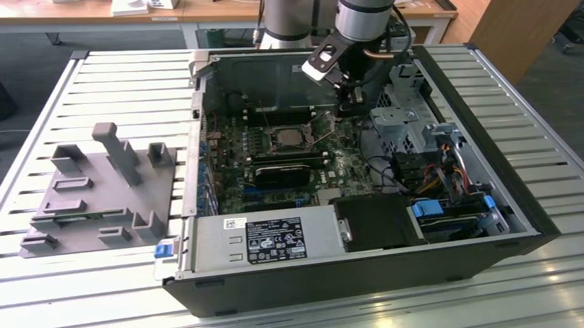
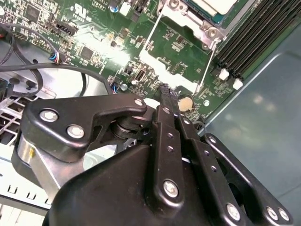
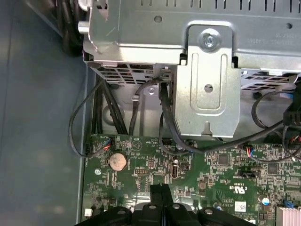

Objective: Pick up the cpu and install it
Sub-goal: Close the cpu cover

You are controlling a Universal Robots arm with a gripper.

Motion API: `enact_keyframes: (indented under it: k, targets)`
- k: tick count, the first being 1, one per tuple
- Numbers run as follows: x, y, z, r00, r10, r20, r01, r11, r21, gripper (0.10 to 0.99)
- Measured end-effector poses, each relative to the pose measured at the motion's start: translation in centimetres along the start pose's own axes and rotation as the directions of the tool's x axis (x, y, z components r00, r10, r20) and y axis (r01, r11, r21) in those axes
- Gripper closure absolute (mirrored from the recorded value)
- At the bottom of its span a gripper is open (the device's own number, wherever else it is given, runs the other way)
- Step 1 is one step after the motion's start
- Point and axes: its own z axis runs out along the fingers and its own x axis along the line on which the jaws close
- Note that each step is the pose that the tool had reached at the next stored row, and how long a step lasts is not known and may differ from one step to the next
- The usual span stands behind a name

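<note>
Fingers (image 2: 164, 96): pressed together, nothing between them, tips low over the motherboard (image 1: 273, 160) near the case's (image 1: 365, 280) far wall. Cpu (image 1: 292, 137): seated flat in its socket (frame lifted), toward the exterior view's left of the fingers, nearby.

gripper (image 1: 349, 104) low inside case (image 1: 511, 225), exterior view's upper middle | drive cage (image 1: 411, 113) crowds its right | motherboard (image 1: 273, 154) open to left

Matt black gripper (image 2: 164, 96) links, glossy green motherboard (image 3: 211, 165), bare sheet-metal bracket (image 3: 207, 89).
</note>
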Motion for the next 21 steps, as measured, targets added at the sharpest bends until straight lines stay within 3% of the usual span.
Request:
enact_keyframes:
  k: [12, 21]
  targets:
    - [0.02, 0.25, 1.21, 1.0, 0.0, 0.0001, 0.0, 1.0, 0.009, 0.98]
    - [0.06, -0.96, 1.19, 1.0, 0.0, -0.0002, 0.0, 1.0, 0.009, 0.98]
